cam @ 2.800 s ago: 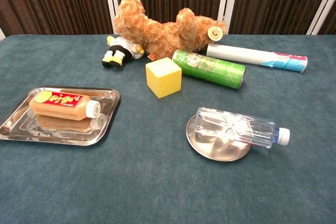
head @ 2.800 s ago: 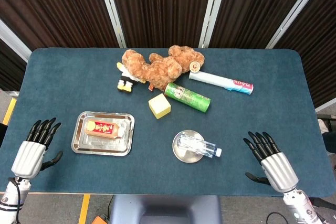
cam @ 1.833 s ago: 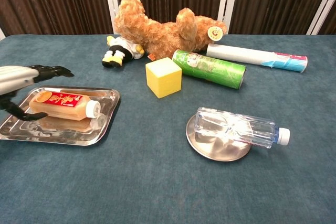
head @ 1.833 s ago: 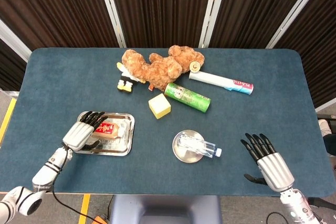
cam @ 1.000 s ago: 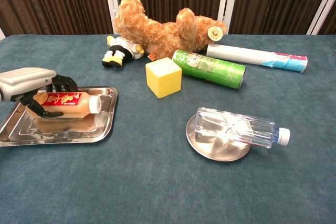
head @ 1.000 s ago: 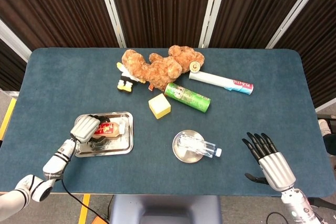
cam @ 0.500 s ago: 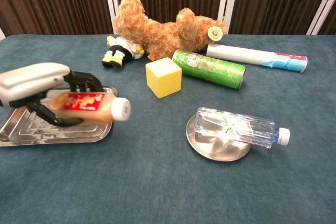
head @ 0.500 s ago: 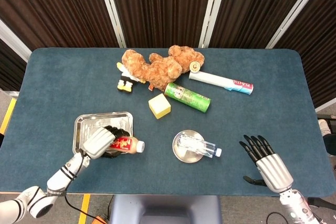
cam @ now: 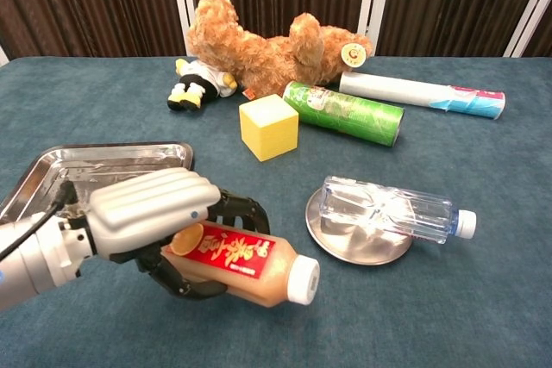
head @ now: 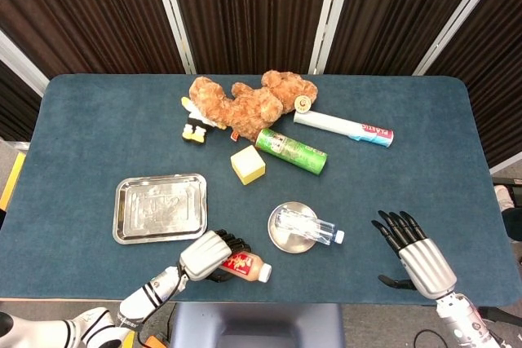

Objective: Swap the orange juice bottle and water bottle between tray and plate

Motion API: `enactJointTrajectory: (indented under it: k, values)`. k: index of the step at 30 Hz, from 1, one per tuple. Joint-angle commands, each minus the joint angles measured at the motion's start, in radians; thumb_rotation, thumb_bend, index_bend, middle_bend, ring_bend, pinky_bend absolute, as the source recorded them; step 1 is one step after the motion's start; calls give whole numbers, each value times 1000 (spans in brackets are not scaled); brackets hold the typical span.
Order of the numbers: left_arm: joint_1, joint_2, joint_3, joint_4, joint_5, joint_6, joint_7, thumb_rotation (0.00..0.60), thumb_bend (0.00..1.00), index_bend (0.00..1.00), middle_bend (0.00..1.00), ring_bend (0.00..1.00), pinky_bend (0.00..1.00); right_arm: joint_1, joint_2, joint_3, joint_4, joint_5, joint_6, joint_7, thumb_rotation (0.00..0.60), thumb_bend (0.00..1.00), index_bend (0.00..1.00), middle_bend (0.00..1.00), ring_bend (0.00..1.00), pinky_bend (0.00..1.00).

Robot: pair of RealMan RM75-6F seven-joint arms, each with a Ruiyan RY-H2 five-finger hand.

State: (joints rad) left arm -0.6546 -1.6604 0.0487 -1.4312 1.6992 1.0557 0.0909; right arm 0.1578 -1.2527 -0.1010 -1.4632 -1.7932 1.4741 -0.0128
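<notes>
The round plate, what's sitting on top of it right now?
The water bottle lies on its side across the plate, its capped end overhanging the rim. The bare metal around it shows nothing else; the patch directly beneath the bottle is only vaguely visible through the plastic.

Shiny ridged metal tray [cam: 52, 170], mirror-bright metal plate [cam: 345, 243]. Clear glossy plastic water bottle [cam: 388, 209]. Matt, felt-like blue cloth on the tabletop [cam: 483, 178]. Fuzzy plush bear [cam: 259, 45]. Left hand [cam: 151, 204]: smooth silver shell, black fingers.
</notes>
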Motion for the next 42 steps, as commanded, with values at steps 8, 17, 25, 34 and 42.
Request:
enactJointTrajectory:
  k: [8, 17, 25, 34, 42]
  values:
    - [-5, -51, 8, 53, 10, 7, 40, 600, 380, 101, 255, 186, 314, 1, -5, 0, -2, 5, -11, -12, 600, 0, 0, 0, 0, 0]
    - [-13, -51, 3, 43, -14, -14, 52, 600, 362, 0, 74, 21, 218, -1, -4, -3, -4, 2, -7, -13, 600, 0, 0, 0, 0, 0]
    - [-6, -3, 1, 51, 0, 28, 93, 600, 364, 0, 81, 21, 196, -1, -7, -8, 8, -15, 6, 7, 600, 0, 0, 0, 0, 0]
    - [132, 212, 36, 29, -24, 224, 51, 600, 378, 0, 92, 21, 140, 11, -84, 46, 4, 7, 20, -39, 600, 15, 0, 0, 0, 0]
    - [298, 237, 32, 167, -67, 439, -42, 600, 377, 0, 107, 22, 124, 140, -208, 157, -141, 165, -231, -291, 600, 132, 3, 130, 0, 13]
